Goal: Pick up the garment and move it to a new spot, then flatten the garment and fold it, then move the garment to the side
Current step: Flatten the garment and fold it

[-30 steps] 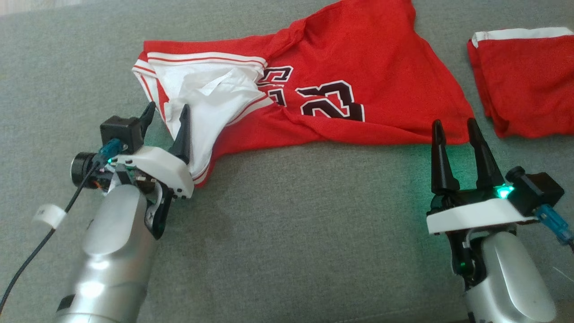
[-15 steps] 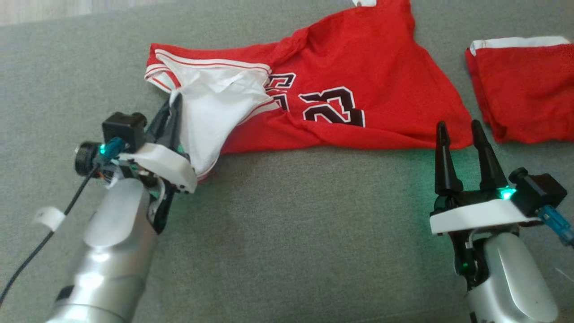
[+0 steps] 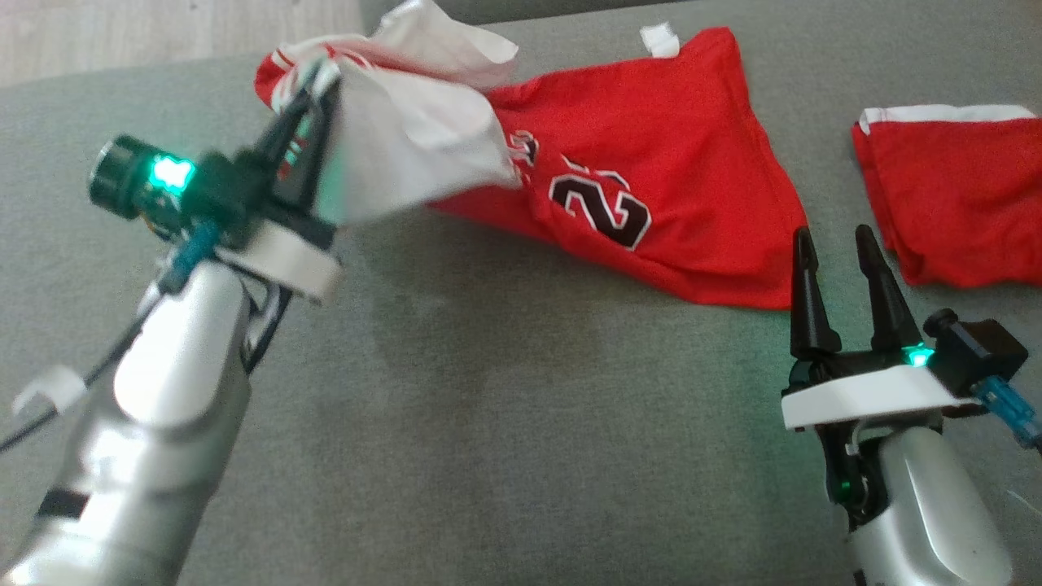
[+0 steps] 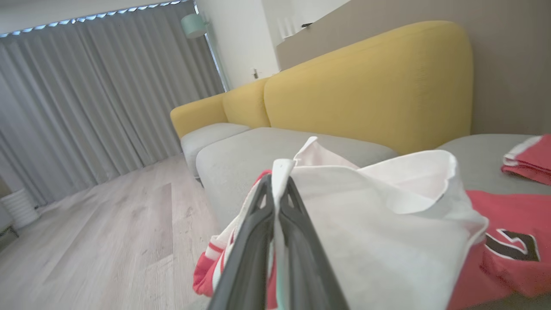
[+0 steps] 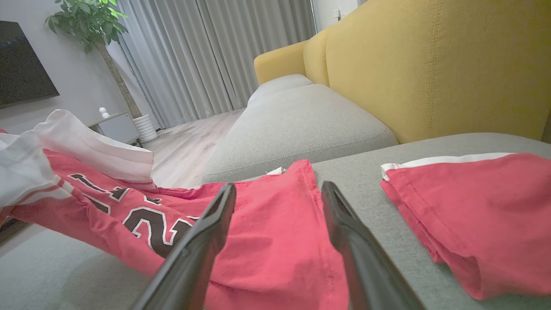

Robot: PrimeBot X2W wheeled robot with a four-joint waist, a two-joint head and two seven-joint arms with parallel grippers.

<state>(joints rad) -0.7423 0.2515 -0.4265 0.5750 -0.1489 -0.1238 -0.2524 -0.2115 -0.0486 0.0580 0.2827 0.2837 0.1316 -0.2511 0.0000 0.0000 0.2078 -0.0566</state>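
On the grey seat cushion [image 3: 488, 407] the red garment [image 3: 676, 163] is spread, with a dark, white-edged number shown on its front. Its left end, where the white sleeves are, is held raised off the cushion, while the rest is laid on the fabric and slopes down toward the right. The raised white cloth is pinched by the left gripper [image 3: 313, 81], whose jaws are pressed together on it; in the left wrist view a strip of white is seen caught between the two dark fingers [image 4: 249, 249]. The right gripper [image 3: 834, 236] is held just beside the garment's lower right corner, its jaws spread. A second red piece [image 3: 961, 195] with a white band is laid folded further right, apart from the garment. Behind the cushion a yellow backrest [image 4: 366, 82] is seen, with grey curtains [image 4: 86, 86] and a pale wooden floor [image 4: 107, 241] to its left.
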